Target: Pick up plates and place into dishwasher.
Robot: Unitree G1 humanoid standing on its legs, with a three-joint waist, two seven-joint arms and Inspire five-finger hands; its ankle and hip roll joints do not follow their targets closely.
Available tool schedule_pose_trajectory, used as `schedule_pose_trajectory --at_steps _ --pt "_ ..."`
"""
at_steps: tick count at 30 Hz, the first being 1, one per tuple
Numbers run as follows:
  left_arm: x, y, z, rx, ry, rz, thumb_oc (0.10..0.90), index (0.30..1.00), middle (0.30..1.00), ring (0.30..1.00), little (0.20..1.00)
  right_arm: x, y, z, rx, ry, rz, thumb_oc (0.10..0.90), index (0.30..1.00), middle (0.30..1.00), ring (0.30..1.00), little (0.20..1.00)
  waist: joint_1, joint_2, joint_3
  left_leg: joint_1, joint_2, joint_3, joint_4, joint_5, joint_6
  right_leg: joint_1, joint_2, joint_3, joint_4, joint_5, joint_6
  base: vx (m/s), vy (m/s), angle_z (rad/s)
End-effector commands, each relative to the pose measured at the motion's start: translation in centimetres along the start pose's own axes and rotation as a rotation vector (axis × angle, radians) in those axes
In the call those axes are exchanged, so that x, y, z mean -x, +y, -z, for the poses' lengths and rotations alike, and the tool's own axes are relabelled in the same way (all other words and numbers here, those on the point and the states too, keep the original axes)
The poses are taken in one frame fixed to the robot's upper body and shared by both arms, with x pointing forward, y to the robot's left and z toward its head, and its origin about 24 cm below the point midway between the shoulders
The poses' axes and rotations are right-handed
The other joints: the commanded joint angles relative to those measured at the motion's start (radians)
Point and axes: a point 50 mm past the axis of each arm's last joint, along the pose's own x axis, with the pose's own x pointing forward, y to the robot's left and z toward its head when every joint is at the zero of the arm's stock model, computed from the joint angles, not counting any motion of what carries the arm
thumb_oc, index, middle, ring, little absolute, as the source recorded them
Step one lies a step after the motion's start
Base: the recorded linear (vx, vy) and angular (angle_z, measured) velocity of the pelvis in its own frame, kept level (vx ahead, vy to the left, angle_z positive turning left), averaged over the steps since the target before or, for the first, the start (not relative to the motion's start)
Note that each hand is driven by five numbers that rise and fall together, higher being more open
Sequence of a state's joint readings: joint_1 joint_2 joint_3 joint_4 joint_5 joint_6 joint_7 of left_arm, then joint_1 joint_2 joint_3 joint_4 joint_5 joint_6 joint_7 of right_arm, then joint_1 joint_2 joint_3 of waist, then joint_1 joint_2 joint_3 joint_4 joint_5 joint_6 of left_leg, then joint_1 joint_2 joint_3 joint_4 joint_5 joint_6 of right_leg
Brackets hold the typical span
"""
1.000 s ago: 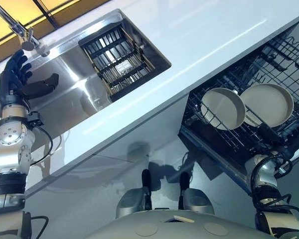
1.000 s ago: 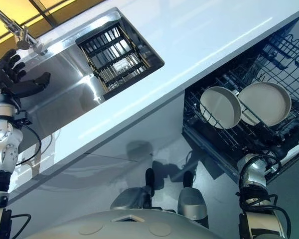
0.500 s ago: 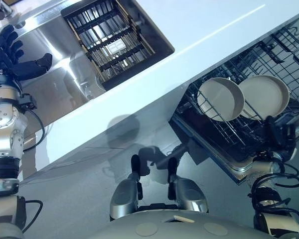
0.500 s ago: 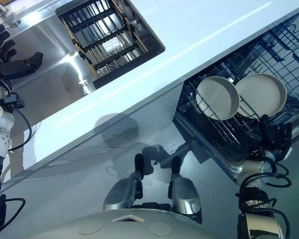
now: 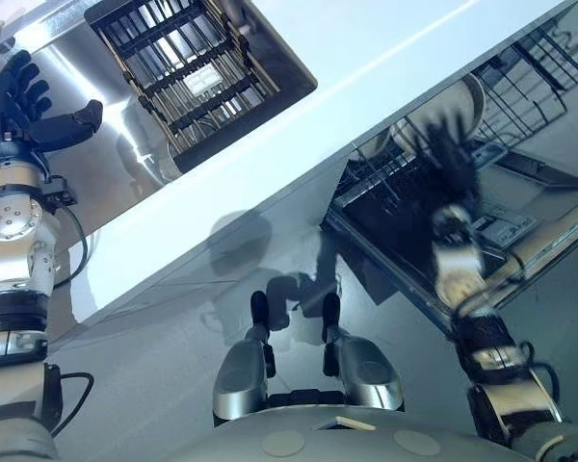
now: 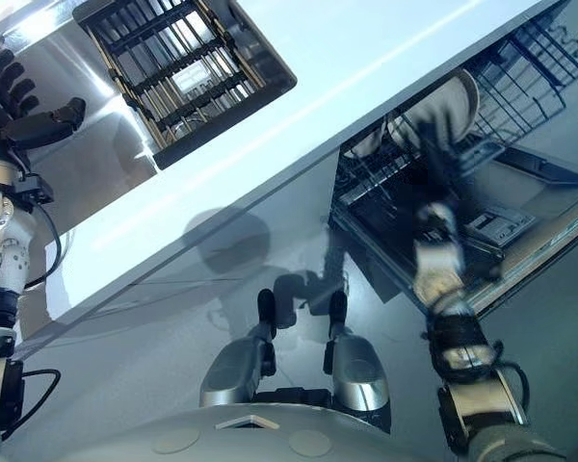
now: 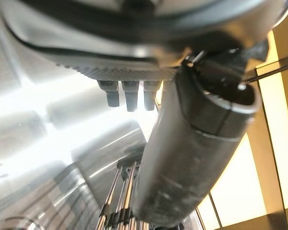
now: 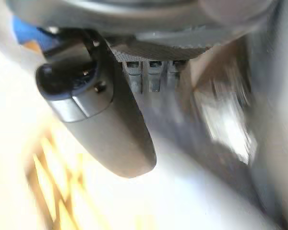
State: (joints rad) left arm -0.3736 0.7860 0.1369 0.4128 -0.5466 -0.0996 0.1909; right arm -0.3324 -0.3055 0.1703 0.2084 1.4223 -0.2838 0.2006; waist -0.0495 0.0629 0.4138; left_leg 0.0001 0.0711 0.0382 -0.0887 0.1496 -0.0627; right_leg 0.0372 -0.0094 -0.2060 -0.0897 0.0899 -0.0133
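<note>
Left hand (image 5: 21, 106): I read it as open, the fingers (image 7: 129, 98) straight and spread, the thumb (image 7: 192, 153) standing well out from them, with nothing in its hold. It hangs above the steel sink (image 5: 125, 135), apart from the basin wall. Beside it, in the sink's far part, sits a dark slatted basket (image 5: 188, 67). Right hand (image 5: 451, 164): seen blurred from the head, raised in front of the dishwasher rack (image 5: 525, 82). From my wrist camera its thumb (image 8: 101, 120) juts clear of the fingers (image 8: 149, 74), which look uncurled, and nothing lies between them; I take it as open and holding nothing. Just behind this hand a pale plate (image 6: 455, 94) stands on edge among the rack's wires, partly covered by the hand. Whether the hand touches it, I cannot tell. Something pale shows lower in the rack; I cannot say whether it is another plate. The rack is pushed mostly back in, leaving the lowered dishwasher door (image 5: 539, 192) largely uncovered. The white countertop (image 5: 366, 48) runs between sink and dishwasher.
</note>
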Motion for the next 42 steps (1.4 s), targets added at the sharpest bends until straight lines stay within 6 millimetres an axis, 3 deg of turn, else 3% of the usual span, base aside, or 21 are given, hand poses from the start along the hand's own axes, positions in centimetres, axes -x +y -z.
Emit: schedule_pose_trajectory --at_steps 1,5,8,12,16,21,28,31,35,39,42 --pt "-0.8 0.0 -3.7 -0.001 -0.212 -0.021 0.800 0.900 0.900 0.900 0.900 -5.2 18.0 -2.2 0.064 -0.135 -0.860 0.800 0.900 0.900 0.900 0.900 0.080 0.021 -0.148 -0.021 -0.077 0.027 0.077 -0.109 0.023 -0.029 0.009 -0.010 0.142 -0.142 0.038 0.10 0.078 0.04" --pt "-0.6 0.1 -2.5 -0.003 -0.178 -0.014 0.800 0.900 0.900 0.900 0.900 -5.0 19.8 -4.1 0.166 -0.333 -0.849 0.800 0.900 0.900 0.900 0.900 0.084 0.019 -0.173 -0.006 -0.084 0.023 0.074 -0.114 0.027 -0.020 0.008 -0.003 0.137 -0.142 0.041 0.09 0.068 0.04" --pt "-0.5 -0.1 -1.9 -0.003 -0.159 -0.010 0.800 0.900 0.900 0.900 0.900 -5.2 19.8 -5.1 0.414 -0.448 -0.735 0.800 0.900 0.900 0.900 0.900 0.083 0.018 -0.187 0.006 -0.089 0.017 0.065 -0.114 0.028 -0.014 0.007 0.003 0.132 -0.135 0.046 0.08 0.062 0.01" --pt "0.0 0.4 -1.2 -0.002 -0.146 -0.010 0.800 0.900 0.900 0.900 0.900 -6.2 16.0 -6.2 0.547 -0.431 -0.515 0.800 0.900 0.900 0.900 0.900 0.080 0.019 -0.201 0.023 -0.095 0.012 0.042 -0.112 0.032 -0.011 0.004 0.009 0.121 -0.126 0.055 0.04 0.056 -0.01" --pt "1.1 0.9 -0.1 0.007 -0.135 -0.020 0.800 0.900 0.900 0.900 0.900 -5.5 11.9 -6.7 0.691 -0.437 -0.306 0.800 0.900 0.900 0.900 0.900 0.070 0.019 -0.208 0.032 -0.101 0.018 0.030 -0.112 0.038 -0.013 0.000 0.019 0.112 -0.116 0.063 0.00 0.060 0.01" --pt "2.8 1.6 0.7 0.013 -0.128 -0.038 0.800 0.900 0.900 0.900 0.900 -1.9 6.2 -8.8 0.983 -0.509 -0.013 0.800 0.900 0.900 0.900 0.900 0.034 0.019 -0.212 0.050 -0.107 0.040 0.013 -0.116 0.046 -0.021 0.003 0.039 0.124 -0.115 0.073 -0.02 0.076 0.04" --pt "4.2 3.0 0.7 0.005 -0.124 -0.075 0.800 0.900 0.900 0.900 0.900 4.1 1.9 -14.1 1.303 -0.659 0.335 0.800 0.900 0.900 0.900 0.900 -0.032 0.019 -0.216 0.072 -0.110 0.076 0.006 -0.130 0.058 -0.031 0.008 0.068 0.163 -0.133 0.087 -0.03 0.055 -0.02" --pt "4.2 3.9 0.3 0.004 -0.132 -0.099 0.800 0.900 0.900 0.900 0.900 6.3 0.0 -16.8 1.342 -0.684 0.518 0.800 0.900 0.900 0.900 0.900 -0.064 0.015 -0.215 0.081 -0.110 0.094 0.003 -0.136 0.061 -0.035 0.008 0.074 0.177 -0.140 0.095 -0.06 0.012 -0.25" --pt "3.9 4.6 0.0 0.000 -0.134 -0.125 0.800 0.900 0.900 0.900 0.900 9.2 -3.4 -18.9 1.327 -0.640 0.765 0.800 0.900 0.900 0.900 0.900 -0.093 0.008 -0.217 0.087 -0.107 0.116 0.002 -0.143 0.060 -0.039 0.007 0.074 0.185 -0.142 0.108 -0.05 -0.033 -0.23" --pt "3.3 4.7 -0.5 0.003 -0.139 -0.135 0.800 0.900 0.900 0.900 0.900 11.5 -6.5 -19.5 1.431 -0.547 0.990 0.800 0.900 0.900 0.900 0.900 -0.101 0.006 -0.216 0.090 -0.102 0.133 0.003 -0.144 0.061 -0.041 0.007 0.070 0.196 -0.145 0.117 -0.01 -0.071 -0.33" --pt "3.0 4.5 -0.9 0.006 -0.152 -0.132 0.800 0.900 0.900 0.900 0.900 13.5 -8.4 -19.3 1.410 -0.501 1.112 0.800 0.900 0.900 0.900 0.900 -0.101 0.006 -0.211 0.091 -0.096 0.139 0.003 -0.143 0.062 -0.043 0.007 0.066 0.208 -0.151 0.120 0.02 -0.105 -0.31"
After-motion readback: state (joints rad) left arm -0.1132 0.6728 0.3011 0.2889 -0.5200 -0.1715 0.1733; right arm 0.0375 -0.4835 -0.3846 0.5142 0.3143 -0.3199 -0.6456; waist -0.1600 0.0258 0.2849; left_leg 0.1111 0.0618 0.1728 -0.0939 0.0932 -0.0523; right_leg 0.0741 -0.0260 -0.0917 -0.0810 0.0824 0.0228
